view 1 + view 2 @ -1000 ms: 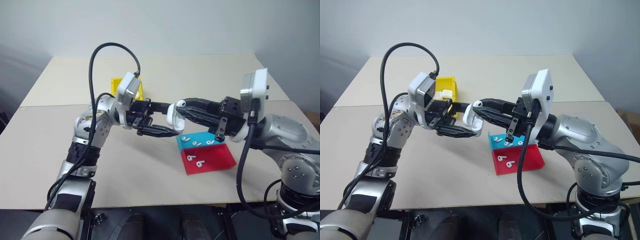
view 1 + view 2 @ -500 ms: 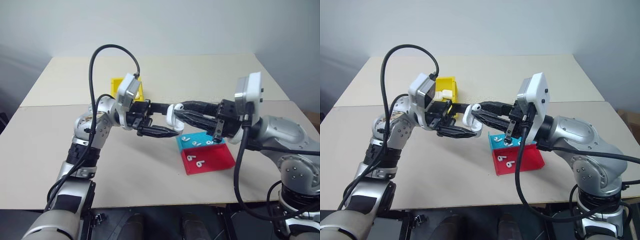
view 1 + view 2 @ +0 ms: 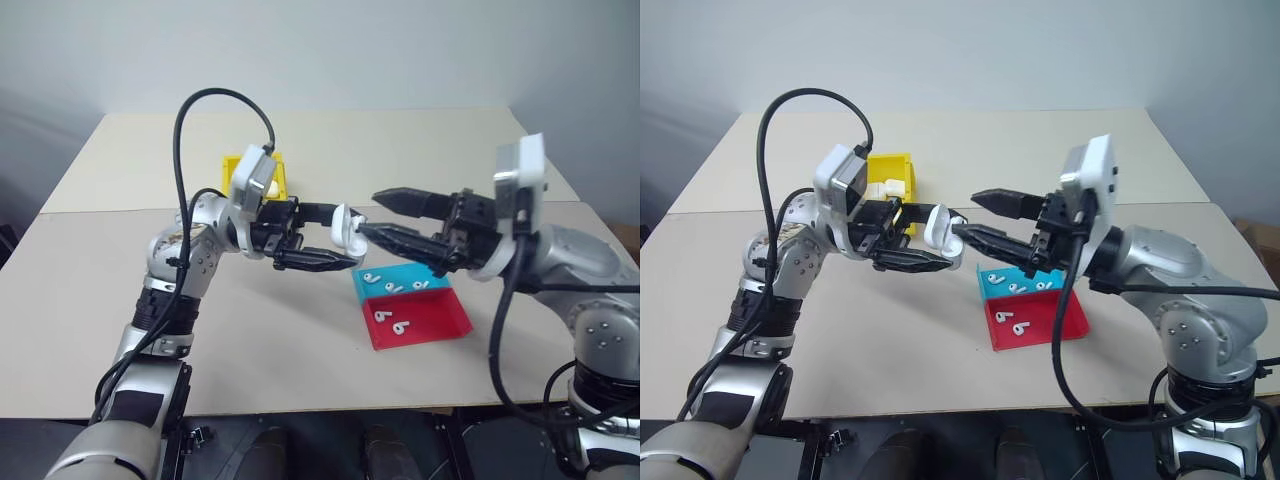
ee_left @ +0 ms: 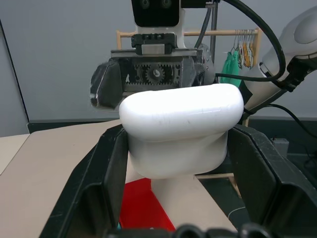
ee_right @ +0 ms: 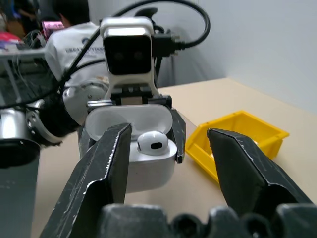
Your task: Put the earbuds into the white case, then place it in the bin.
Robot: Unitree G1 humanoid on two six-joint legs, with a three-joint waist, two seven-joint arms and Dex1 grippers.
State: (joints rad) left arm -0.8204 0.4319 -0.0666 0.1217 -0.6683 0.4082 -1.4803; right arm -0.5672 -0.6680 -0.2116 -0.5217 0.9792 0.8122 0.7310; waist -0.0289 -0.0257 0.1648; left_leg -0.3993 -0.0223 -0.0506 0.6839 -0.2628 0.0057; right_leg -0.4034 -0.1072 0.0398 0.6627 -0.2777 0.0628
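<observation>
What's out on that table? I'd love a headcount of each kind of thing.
Earbuds: 6 (5 on the tray, 1 in the held case)
Cases: at least 3 (the held one, at least two more in the bin)
Bins: 1
Trays: 1
Total: at least 11

I see the white case (image 3: 347, 226) raised over the table (image 3: 420, 150), between my left gripper (image 3: 325, 236) and right gripper (image 3: 385, 215). The bin (image 3: 892, 175) lies behind my left arm. Earbuds (image 3: 393, 303) lie on the tray (image 3: 440, 318), below my right gripper.
</observation>
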